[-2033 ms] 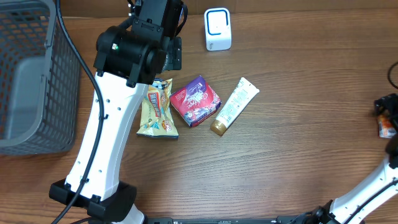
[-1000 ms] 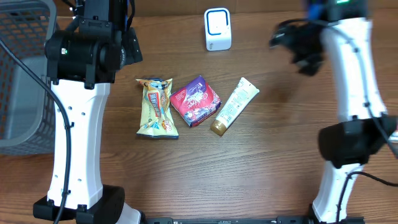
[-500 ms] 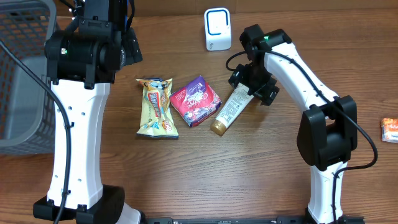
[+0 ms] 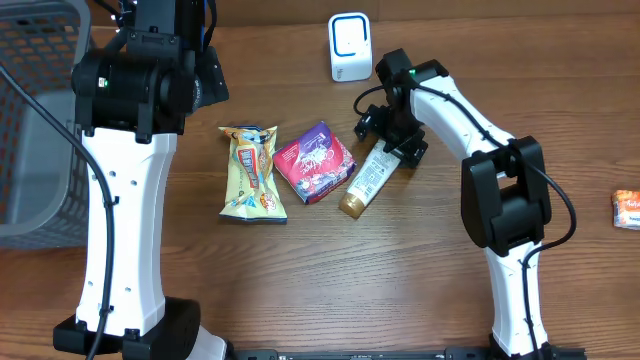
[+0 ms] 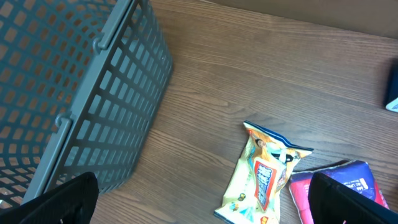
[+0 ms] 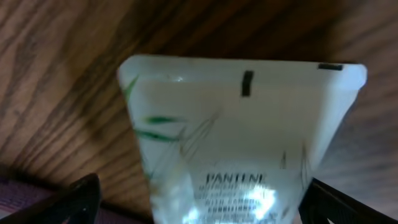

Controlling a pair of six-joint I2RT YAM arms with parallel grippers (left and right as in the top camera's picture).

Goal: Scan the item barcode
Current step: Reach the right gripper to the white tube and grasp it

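The Pantene tube [image 4: 364,181] lies flat near the centre of the tabletop [image 4: 300,290], set diagonally, its gold cap toward the front edge and its flat crimped end toward the back edge. The body is smooth, glossy white plastic with green leaf markings; the right wrist view shows the crimped seam as a straight, squared band with a small black mark.

The right gripper [image 4: 391,137] sits over the crimped end with its jaws spread wide, one finger on each side of the tube, not clamped on it. Contact with the tube cannot be confirmed.

The left gripper [image 5: 205,205] hangs above the back left part of the tabletop, jaws spread wide and holding nothing.

A white, rounded scanner [image 4: 350,46] with a blue-rimmed face stands at the back edge, apart from the tube. A pink and purple carton [image 4: 314,161] lies just beside the tube's cap end. A crinkled yellow foil snack packet [image 4: 252,173] lies next to the carton. A grey plastic lattice basket [image 4: 50,60] occupies the left edge. A small orange packet [image 4: 626,208] lies at the right edge. The surface is dark wood grain.
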